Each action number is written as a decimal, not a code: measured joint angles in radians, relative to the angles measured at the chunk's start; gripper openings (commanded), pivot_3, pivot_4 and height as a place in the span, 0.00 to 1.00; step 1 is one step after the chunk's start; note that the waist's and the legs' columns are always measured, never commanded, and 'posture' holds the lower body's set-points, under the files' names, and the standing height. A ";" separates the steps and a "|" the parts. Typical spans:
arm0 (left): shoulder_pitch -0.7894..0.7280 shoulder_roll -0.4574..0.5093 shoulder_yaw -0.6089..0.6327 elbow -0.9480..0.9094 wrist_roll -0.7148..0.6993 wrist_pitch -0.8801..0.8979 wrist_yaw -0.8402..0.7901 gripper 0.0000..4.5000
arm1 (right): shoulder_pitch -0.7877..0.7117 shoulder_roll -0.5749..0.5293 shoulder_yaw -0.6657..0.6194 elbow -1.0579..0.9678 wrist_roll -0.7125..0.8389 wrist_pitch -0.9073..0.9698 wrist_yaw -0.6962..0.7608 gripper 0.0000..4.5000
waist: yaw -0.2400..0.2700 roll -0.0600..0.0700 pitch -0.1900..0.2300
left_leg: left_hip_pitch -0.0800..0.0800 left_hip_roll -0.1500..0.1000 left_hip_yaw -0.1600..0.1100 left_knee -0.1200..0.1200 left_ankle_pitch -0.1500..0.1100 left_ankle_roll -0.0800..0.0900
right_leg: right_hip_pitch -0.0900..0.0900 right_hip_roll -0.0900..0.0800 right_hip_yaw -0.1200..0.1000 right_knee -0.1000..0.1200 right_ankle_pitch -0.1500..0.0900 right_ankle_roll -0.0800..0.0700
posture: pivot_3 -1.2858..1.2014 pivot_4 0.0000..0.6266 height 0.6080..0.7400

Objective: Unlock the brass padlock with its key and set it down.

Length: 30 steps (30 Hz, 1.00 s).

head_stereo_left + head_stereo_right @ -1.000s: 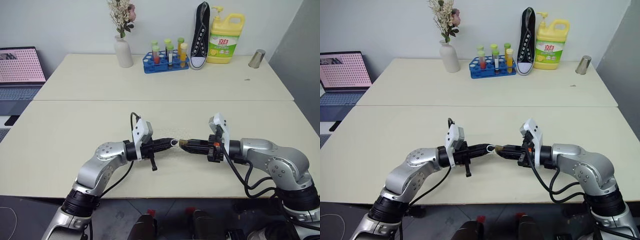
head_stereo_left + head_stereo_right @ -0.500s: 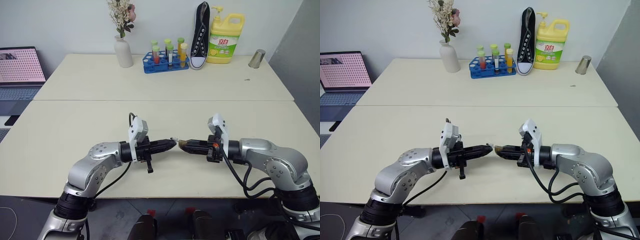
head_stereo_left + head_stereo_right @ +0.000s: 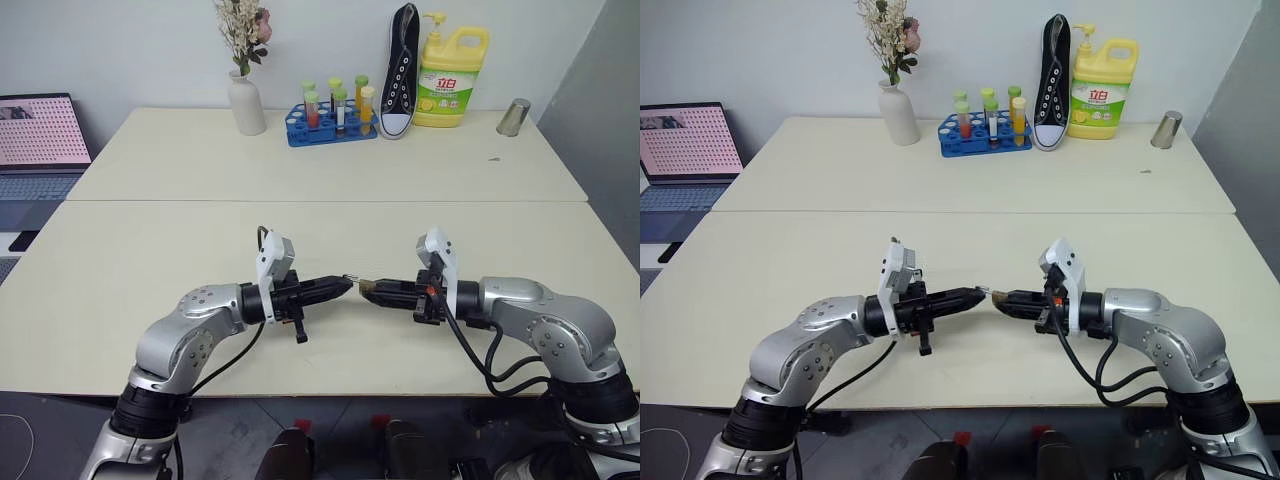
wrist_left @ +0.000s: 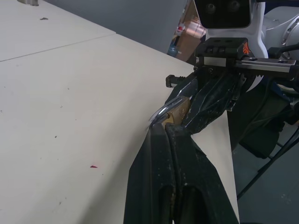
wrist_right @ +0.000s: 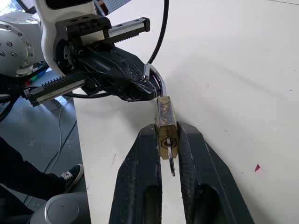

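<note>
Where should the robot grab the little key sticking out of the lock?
Probably the key's flat head, the only part sticking out under the brass padlock held by the right gripper. Come from that end, pinching its flat faces.

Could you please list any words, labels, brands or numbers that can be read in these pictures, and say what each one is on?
"立白": the red brand mark on the label of the yellow detergent bottle at the back of the table.
The smaller print on that label is too small to read.
The laptop screen shows a dotted pattern, nothing readable.
</note>
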 measured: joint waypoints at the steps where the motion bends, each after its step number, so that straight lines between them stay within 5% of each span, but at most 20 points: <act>1: 0.002 0.012 0.000 -0.007 -0.004 0.008 -0.008 0.00 | 0.001 0.000 0.001 0.000 0.000 0.000 0.004 0.03 | 0.000 0.000 0.000 | 0.000 0.000 0.000 0.000 0.000 0.000 | 0.000 0.000 0.000 0.000 0.000 0.000 | 0.52 0.24 1.00; 11: 0.007 -0.006 0.062 -0.039 -0.116 0.106 0.025 0.00 | 0.002 0.001 0.016 0.000 0.000 0.000 0.012 0.03 | 0.002 0.000 0.000 | 0.000 0.001 0.000 0.000 0.000 0.000 | 0.000 0.000 0.000 -0.001 0.000 0.000 | 0.52 0.24 1.00; 24: 0.000 0.010 0.056 -0.039 -0.074 0.079 0.024 0.00 | 0.010 0.001 0.016 0.000 0.000 0.000 0.012 0.03 | 0.001 0.000 0.000 | 0.000 0.000 0.000 0.000 0.000 0.000 | 0.000 0.000 0.000 -0.001 0.000 0.000 | 0.52 0.24 1.00; 28: 0.038 0.065 0.050 -0.044 0.066 -0.084 0.004 0.04 | 0.010 0.004 0.015 0.000 0.001 0.004 0.008 0.03 | 0.000 0.000 0.000 | 0.000 0.001 0.000 -0.001 0.000 0.000 | 0.000 0.000 0.000 -0.001 0.000 0.000 | 0.52 0.24 1.00; 30: 0.079 0.146 0.013 -0.005 0.256 -0.367 -0.042 0.13 | 0.011 0.004 0.016 0.002 0.000 0.008 0.008 0.03 | 0.001 0.001 0.000 | 0.000 0.001 0.002 -0.002 0.000 -0.001 | 0.000 0.000 0.001 -0.002 0.000 -0.001 | 0.52 0.24 1.00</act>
